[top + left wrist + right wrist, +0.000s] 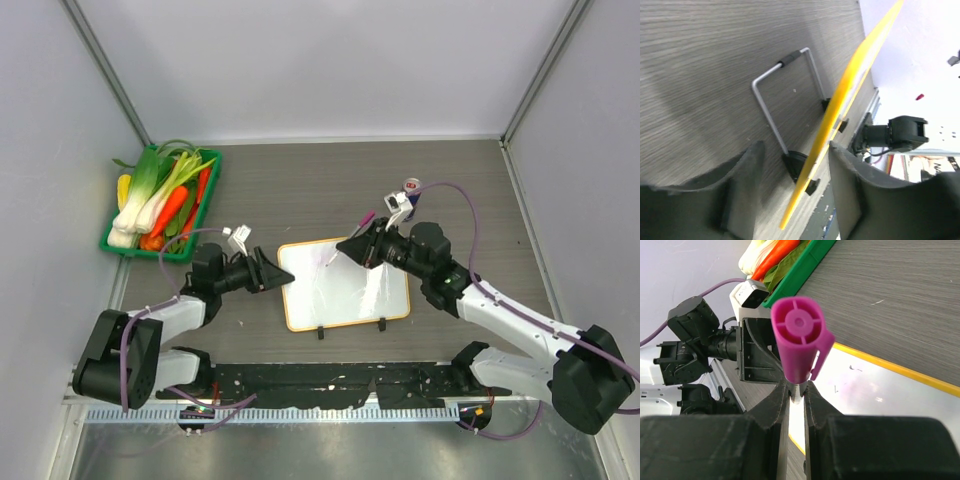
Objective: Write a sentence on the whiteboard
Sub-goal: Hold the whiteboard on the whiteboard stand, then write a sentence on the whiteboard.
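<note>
The whiteboard [350,290] lies in the middle of the table [470,190], close to the front. Its long side goes from left to right, and its two black feet [320,331] are on the edge nearest the arms. Its white face looks almost bare. I see only a few faint marks and no words I can read, so I think the writing has hardly begun. The right claw [352,248] is over the back left part of the board and is squeezed tight on a pink marker [799,337]. The marker's fat end points up and back, and its other end points down at the board. I cannot tell if the tip touches. The left claw [280,273] is at the board's short left edge. In its own camera the yellow-orange rim runs between its two fingers. They stand apart, one on each side, and do not look like they pinch it. A bent wire stand [771,95] shows under the board there. So the left arm is nearer for holding the board, and the right arm is the one to write. The words should run along the long side, toward the right, where most of the white is free. The green basket [208,200] of vegetables is well apart at the back left. A small can [411,187] stands just behind the right claw, so the marker's top end should keep away from it.
</note>
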You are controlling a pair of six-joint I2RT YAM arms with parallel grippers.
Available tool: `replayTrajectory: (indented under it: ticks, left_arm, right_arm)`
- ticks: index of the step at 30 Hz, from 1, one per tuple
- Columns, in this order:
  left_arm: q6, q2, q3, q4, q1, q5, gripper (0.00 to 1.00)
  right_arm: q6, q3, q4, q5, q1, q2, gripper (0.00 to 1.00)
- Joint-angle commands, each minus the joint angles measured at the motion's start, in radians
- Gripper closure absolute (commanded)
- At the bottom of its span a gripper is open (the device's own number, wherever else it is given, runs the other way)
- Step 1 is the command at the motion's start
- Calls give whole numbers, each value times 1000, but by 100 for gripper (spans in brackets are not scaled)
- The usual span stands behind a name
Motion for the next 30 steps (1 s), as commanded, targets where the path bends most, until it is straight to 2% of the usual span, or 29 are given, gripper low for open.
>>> replayTrajectory:
  ticks: [1, 5, 11, 14, 16, 25, 30]
  left_arm:
    - [30, 16, -11, 174, -37, 82, 53]
    - [40, 15, -9, 174, -62, 102, 58]
    - [58, -20, -19, 125, -68, 87, 80]
    - [72, -37, -20, 93, -68, 67, 95]
    - [75, -42, -25, 91, -70, 66, 99]
    - [89, -4, -14, 66, -68, 58, 100]
    - [92, 9, -11, 60, -68, 59, 100]
  right_arm:
    - [-40, 59, 57, 32, 27, 12, 99]
    - [-69, 82, 27, 81, 71, 22, 99]
    - [-109, 92, 16, 180, 135, 29, 99]
    - [-135, 92, 17, 242, 166, 31, 99]
    - [-149, 92, 17, 275, 188, 34, 99]
    - [-219, 98, 37, 484, 278, 22, 99]
    - [-222, 91, 86, 529, 280, 49, 99]
